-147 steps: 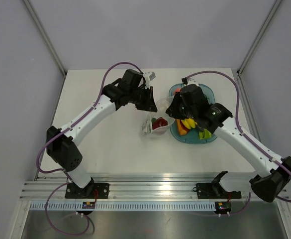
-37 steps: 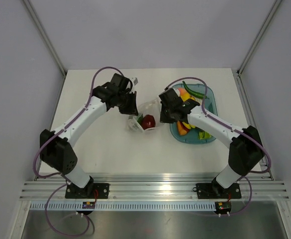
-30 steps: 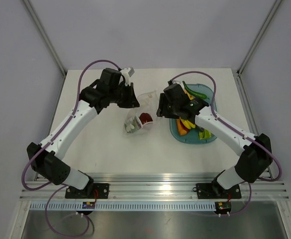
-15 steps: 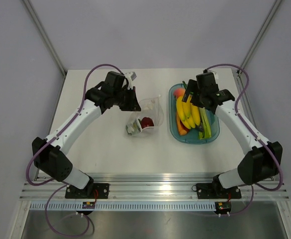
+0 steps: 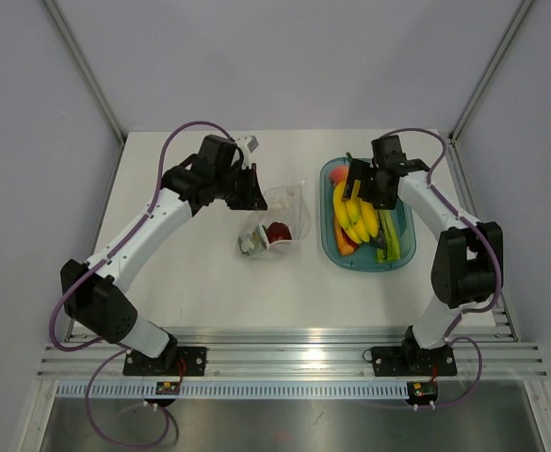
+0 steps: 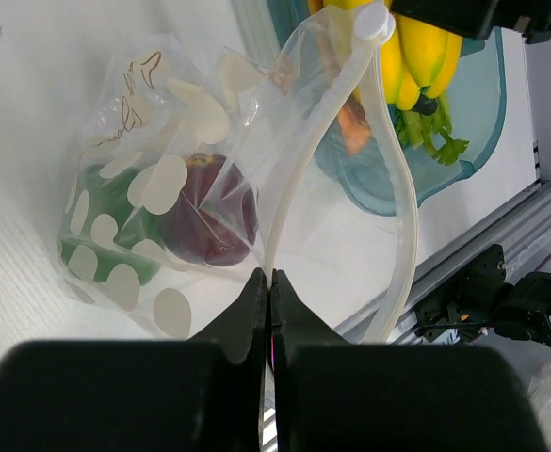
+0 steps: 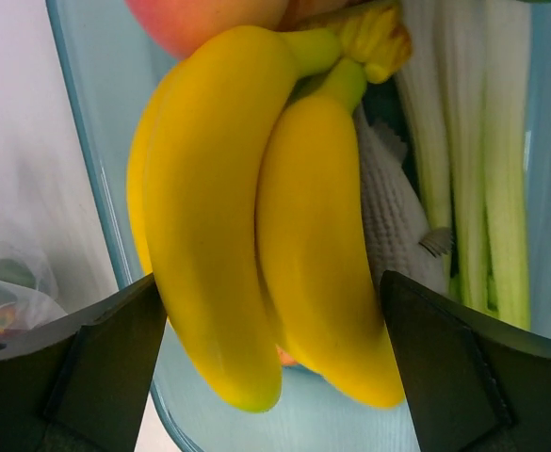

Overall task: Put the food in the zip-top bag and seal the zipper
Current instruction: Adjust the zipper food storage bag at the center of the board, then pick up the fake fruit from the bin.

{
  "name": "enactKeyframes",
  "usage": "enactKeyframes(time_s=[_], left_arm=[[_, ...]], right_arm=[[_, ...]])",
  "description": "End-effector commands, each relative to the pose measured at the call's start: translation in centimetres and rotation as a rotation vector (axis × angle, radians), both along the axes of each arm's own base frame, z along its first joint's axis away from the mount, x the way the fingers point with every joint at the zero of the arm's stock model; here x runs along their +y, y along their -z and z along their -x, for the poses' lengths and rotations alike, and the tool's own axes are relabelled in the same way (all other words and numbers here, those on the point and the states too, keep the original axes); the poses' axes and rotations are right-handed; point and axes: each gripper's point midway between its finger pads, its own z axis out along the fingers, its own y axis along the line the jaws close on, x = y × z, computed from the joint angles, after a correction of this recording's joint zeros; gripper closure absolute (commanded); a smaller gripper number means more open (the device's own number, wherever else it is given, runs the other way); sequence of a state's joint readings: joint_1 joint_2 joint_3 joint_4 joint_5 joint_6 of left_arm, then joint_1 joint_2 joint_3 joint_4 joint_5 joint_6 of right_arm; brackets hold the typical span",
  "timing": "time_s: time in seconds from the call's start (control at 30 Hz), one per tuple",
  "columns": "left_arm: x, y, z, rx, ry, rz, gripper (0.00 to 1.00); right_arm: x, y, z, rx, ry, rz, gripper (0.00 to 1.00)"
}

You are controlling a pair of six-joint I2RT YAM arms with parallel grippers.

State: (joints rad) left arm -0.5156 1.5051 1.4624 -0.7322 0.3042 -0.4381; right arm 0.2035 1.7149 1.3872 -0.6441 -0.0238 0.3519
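Right pincer (image 7: 267, 282) swung back astride bananas (image 7: 209, 217), seemingly open, beside tray rim (image 7: 87, 160).

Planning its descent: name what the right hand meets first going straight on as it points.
Most likely the yellow toy banana bunch in the teal oval plastic tray; the wrist view shows it squarely framed by the open right hand. The gap left is unclear.

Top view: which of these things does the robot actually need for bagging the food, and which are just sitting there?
Needed: zip-top bag, its zipper, dark red apple and green piece inside it, banana bunch, green stalks; left gripper shut on the bag's mouth edge, right gripper open astride the bananas.
Just there: teal tray under the unbagged food, white table.
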Motion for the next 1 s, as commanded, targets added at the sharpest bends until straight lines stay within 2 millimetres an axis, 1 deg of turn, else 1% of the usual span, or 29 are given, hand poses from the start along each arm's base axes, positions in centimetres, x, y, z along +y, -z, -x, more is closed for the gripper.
enactKeyframes(time_s=[0.0,0.03,0.1,0.13,0.17,0.23,0.27,0.33,0.4,0.47,0.5,0.57,0.6,0.67,0.7,0.77,0.8,0.87,0.9,0.93,0.97], left_arm=[[-0.9,-0.8,-0.3,-0.029,0.021,0.04,1.0],[-0.9,-0.8,-0.3,-0.026,0.021,0.039,1.0],[-1.0,-0.7,-0.4,-0.023,0.023,0.038,1.0],[-1.0,-0.7,-0.5,-0.027,0.022,0.038,1.0],[-1.1,-0.7,-0.5,-0.025,0.025,0.038,1.0],[-1.2,-0.6,-0.5,-0.022,0.028,0.038,1.0],[-1.3,-0.6,-0.4,-0.021,0.03,0.039,1.0],[-1.4,-0.5,-0.5,-0.019,0.031,0.039,1.0],[-1.4,-0.5,-0.5,-0.019,0.032,0.04,1.0],[-1.5,-0.5,-0.5,-0.018,0.035,0.041,1.0],[-1.5,-0.5,-0.6,-0.02,0.035,0.039,1.0],[-1.5,-0.5,-0.7,-0.022,0.035,0.036,1.0],[-1.5,-0.5,-0.8,-0.022,0.032,0.037,1.0],[-1.6,-0.7,-0.9,-0.027,0.033,0.033,1.0],[-1.6,-0.8,-1.1,-0.03,0.032,0.034,1.0],[-1.7,-1.0,-1.2,-0.033,0.039,0.035,1.0],[-1.7,-1.0,-1.3,-0.035,0.037,0.033,1.0],[-1.7,-0.9,-1.3,-0.035,0.04,0.026,1.0],[-1.6,-1.0,-1.3,-0.04,0.04,0.024,1.0],[-1.6,-1.0,-1.5,-0.041,0.036,0.022,1.0],[-1.5,-0.9,-1.5,-0.041,0.035,0.016,1.0]], right_arm=[[1.2,-0.6,-1.1,-0.036,-0.074,-0.057,0.01],[1.8,-0.9,-0.9,-0.04,-0.097,-0.085,0.02],[2.2,-1.5,-0.8,-0.065,-0.115,-0.108,0.05],[2.3,-1.7,-0.7,-0.07,-0.119,-0.111,0.1],[2.3,-1.9,-0.8,-0.077,-0.119,-0.11,0.2],[2.2,-2.5,-0.6,-0.084,-0.124,-0.11,0.32],[2.2,-2.8,-0.5,-0.086,-0.123,-0.109,0.45],[2.0,-3.7,-0.3,-0.106,-0.115,-0.105,0.58],[1.9,-4.9,0.0,-0.132,-0.114,-0.106,0.74],[1.8,-5.8,0.4,-0.144,-0.11,-0.113,0.8],[1.8,-6.7,0.7,-0.166,-0.111,-0.119,0.84],[1.8,-7.6,1.2,-0.178,-0.108,-0.128,0.85],[1.9,-8.4,1.6,-0.195,-0.114,-0.137,0.87],[2.0,-9.1,2.3,-0.198,-0.119,-0.15,0.87],[2.0,-10.0,2.8,-0.215,-0.126,-0.159,0.87],[2.4,-10.7,3.6,-0.215,-0.142,-0.182,0.87],[2.5,-11.7,4.1,-0.239,-0.154,-0.196,0.87],[3.2,-13.2,5.1,-0.252,-0.188,-0.243,0.87],[3.6,-14.4,5.7,-0.272,-0.208,-0.266,0.87],[4.2,-15.1,6.3,-0.275,-0.233,-0.301,0.87],[4.6,-16.3,6.7,-0.291,-0.246,-0.329,0.89]])
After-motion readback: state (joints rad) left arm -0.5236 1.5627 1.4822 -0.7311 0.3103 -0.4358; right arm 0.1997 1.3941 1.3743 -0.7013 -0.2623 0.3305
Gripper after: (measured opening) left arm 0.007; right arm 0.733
